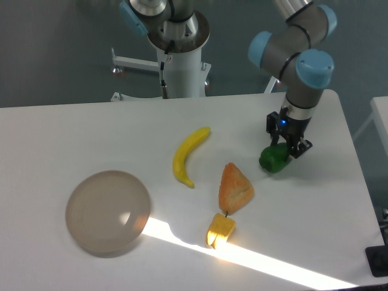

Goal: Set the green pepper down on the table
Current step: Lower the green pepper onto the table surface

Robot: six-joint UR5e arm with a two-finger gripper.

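The white table (91, 127) spreads wide under the tool. The arm (291, 42) reaches in from the upper right, its wrist bent straight down. Well to the tool's left lies a round brownish plate (108, 211). Nearer on the left are a banana (188, 155), an orange wedge (235, 187) and a small yellow piece (220, 228). The gripper (286, 144) is clamped on the pepper (273, 160), a small, glossy, dark-green lump just below the fingers, in the air, clear of the tabletop.
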